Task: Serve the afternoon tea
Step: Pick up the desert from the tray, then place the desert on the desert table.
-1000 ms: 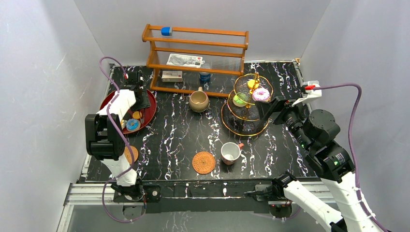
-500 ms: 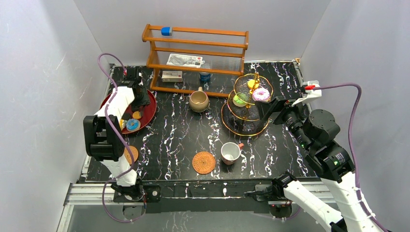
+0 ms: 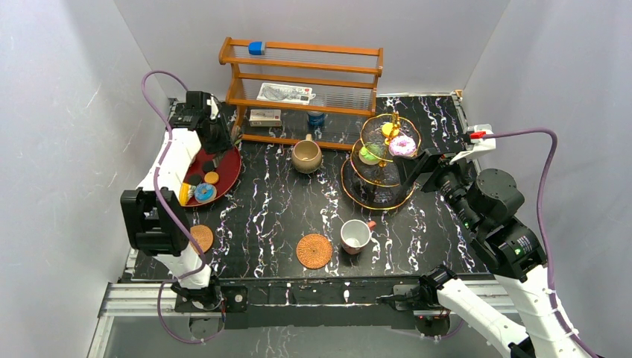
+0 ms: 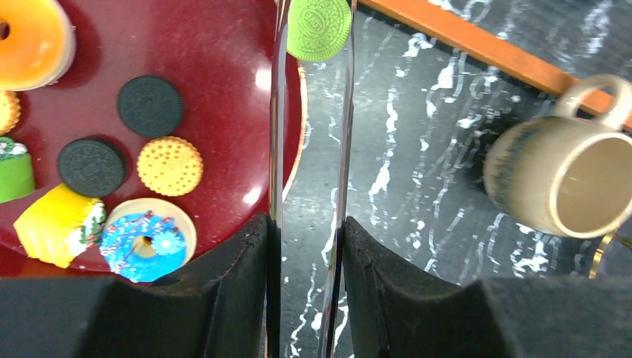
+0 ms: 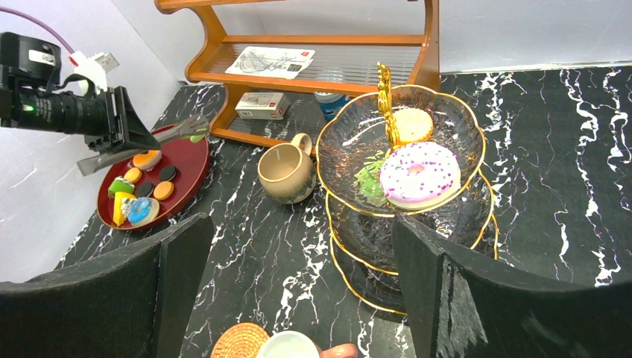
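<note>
**Green cookie pinched in left gripper at the tray rim**

Green sandwich cookie (image 4: 319, 26) sits clamped between the two long thin fingers of the left gripper (image 4: 314, 16), right at the tips. It hangs clear of the red tray (image 4: 216, 67), over the tray's rim on the mug side. From the top view the tray is at 9–10 o'clock on the black marble table (image 3: 283, 201).

On the tray: orange doughnut (image 4: 30, 37), two black cookies (image 4: 150, 105) (image 4: 91, 166), two orange-yellow cookies (image 4: 170, 165), blue-iced doughnut (image 4: 147, 240), yellow cake slice (image 4: 56, 224), and a green piece (image 4: 13, 175) cut off by the frame edge.

Tan mug (image 3: 306, 156) stands upright near 12 o'clock, just in front of the wooden rack (image 3: 298, 78), handle toward the rack.

Gold-rimmed tiered stand (image 5: 477, 160) is at 2 o'clock. The top tier carries a pink sprinkled doughnut (image 5: 419, 173) and a yellow pastry (image 5: 411, 123). A green item (image 3: 369, 154) is on the tier below.

Right gripper (image 5: 299, 224) has its jaws wide apart, nothing between them. It hovers at the stand's 4 o'clock side, facing it.

White red-handled cup (image 3: 355, 236) is upright at 6 o'clock. One woven coaster (image 3: 314, 250) lies just beside it at the cup's 9 o'clock, not under it. A second coaster (image 3: 201, 238) lies at 8 o'clock, partly hidden by the left arm.
</note>
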Motion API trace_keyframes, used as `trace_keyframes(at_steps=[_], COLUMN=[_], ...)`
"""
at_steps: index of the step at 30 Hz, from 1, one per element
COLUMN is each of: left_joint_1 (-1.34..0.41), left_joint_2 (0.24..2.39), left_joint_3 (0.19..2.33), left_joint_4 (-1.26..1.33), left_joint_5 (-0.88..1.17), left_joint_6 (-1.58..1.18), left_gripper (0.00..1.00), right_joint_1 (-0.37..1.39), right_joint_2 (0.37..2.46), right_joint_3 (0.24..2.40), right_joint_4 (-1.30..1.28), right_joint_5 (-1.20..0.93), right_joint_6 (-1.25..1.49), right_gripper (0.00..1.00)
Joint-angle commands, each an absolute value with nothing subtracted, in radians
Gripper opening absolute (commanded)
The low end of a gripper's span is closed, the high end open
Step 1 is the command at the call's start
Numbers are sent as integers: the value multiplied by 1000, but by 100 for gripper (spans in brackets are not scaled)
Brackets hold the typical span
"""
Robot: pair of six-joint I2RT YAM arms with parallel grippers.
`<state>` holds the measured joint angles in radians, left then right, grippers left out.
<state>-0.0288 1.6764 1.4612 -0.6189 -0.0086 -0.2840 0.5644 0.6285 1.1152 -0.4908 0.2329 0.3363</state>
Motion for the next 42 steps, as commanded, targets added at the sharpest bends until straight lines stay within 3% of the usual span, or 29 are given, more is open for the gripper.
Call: trace_keyframes(at_steps=[1, 9, 42], left_joint_1=[-29, -60, -575], left_joint_2=[1588, 1556, 1546], left_joint_3=[1525, 1576, 1780], left_joint_4=[-638, -627, -482], left_joint_5=[144, 305, 448], left_joint_6=[-314, -355, -555], left_gripper=[33, 33, 32], right_joint_1=[569, 569, 569], right_joint_2=[627, 624, 590], right_joint_3=[1140, 1140, 1151], right_joint_4=[-435, -451, -477], right_joint_5=[242, 236, 242], right_joint_6=[333, 339, 345], right_gripper=[99, 99, 99])
